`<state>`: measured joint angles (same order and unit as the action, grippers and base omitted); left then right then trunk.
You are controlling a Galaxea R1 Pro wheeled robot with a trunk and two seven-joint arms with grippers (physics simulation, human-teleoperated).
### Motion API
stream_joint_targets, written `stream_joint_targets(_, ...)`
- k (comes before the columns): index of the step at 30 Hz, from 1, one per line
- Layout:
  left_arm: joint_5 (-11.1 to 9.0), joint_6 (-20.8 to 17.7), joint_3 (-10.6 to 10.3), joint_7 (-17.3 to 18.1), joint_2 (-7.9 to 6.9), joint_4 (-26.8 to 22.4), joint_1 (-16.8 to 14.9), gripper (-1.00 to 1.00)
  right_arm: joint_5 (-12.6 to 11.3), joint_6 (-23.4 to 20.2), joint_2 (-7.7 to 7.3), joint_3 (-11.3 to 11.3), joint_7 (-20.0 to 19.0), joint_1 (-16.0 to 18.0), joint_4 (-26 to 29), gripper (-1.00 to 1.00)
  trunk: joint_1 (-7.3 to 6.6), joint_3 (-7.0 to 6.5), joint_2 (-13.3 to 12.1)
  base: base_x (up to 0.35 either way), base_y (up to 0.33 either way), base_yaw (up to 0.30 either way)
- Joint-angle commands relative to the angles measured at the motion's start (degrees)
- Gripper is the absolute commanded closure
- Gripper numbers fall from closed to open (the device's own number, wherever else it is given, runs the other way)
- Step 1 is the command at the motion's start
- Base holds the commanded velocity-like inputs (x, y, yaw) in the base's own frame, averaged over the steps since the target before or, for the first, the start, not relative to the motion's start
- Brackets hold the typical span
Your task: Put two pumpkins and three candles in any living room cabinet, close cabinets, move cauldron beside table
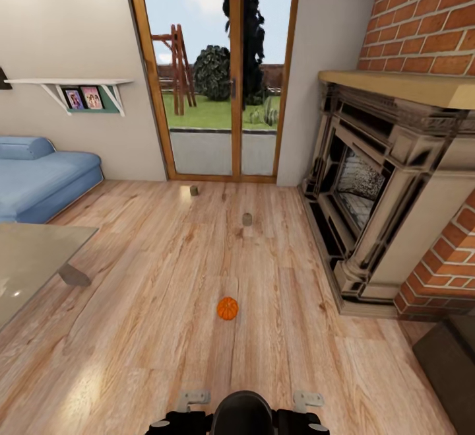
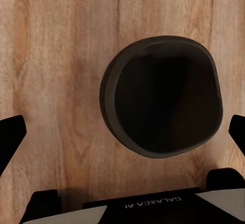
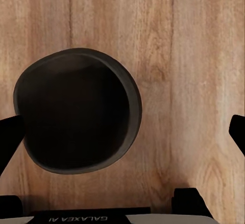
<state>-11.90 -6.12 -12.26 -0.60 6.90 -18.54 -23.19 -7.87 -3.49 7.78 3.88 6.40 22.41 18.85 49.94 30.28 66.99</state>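
One orange pumpkin (image 1: 227,308) sits on the wood floor just ahead of me, in the middle. Farther on stand two small grey-brown candles, one (image 1: 247,219) mid-floor and one (image 1: 194,190) near the glass door. My left gripper (image 2: 124,134) and right gripper (image 3: 124,134) both point down at the floor, open, with nothing between the fingers. A dark round shape (image 2: 163,99) (image 3: 76,112) lies under each wrist camera; I cannot tell if it is the cauldron or part of my own body.
A glass-topped table (image 1: 33,263) stands at the left with a blue sofa (image 1: 46,174) behind it. A fireplace (image 1: 376,197) in a brick wall runs along the right. The corner of a dark-brown low unit (image 1: 452,362), perhaps the cabinet, shows at the lower right.
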Motion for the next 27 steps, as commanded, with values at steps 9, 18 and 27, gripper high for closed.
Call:
stream_joint_targets(9, -0.6, -0.1, -0.5, 0.0, -0.04, -0.1, 0.0, -1.00, -0.5, -0.1, -0.04, 3.4, -0.4, 0.0, 0.1, -1.00, 1.98, 1.67, 3.7, 0.000, 0.000, 0.000)
stream_joint_targets(18, -0.6, 0.1, -0.5, 0.0, -0.04, -0.1, 0.0, -1.00, -0.6, 0.1, -0.04, 4.4, -0.5, 0.0, 0.1, -1.00, 3.96, 3.29, 7.3, 0.000, 0.000, 0.000)
stream_joint_targets(27, -0.6, 0.2, -0.5, 0.0, -0.04, -0.1, 0.0, -1.00, -0.6, 0.5, -0.04, 4.5, -0.5, 0.0, 0.0, -1.00, 5.94, 4.91, 10.9, 0.000, 0.000, 0.000)
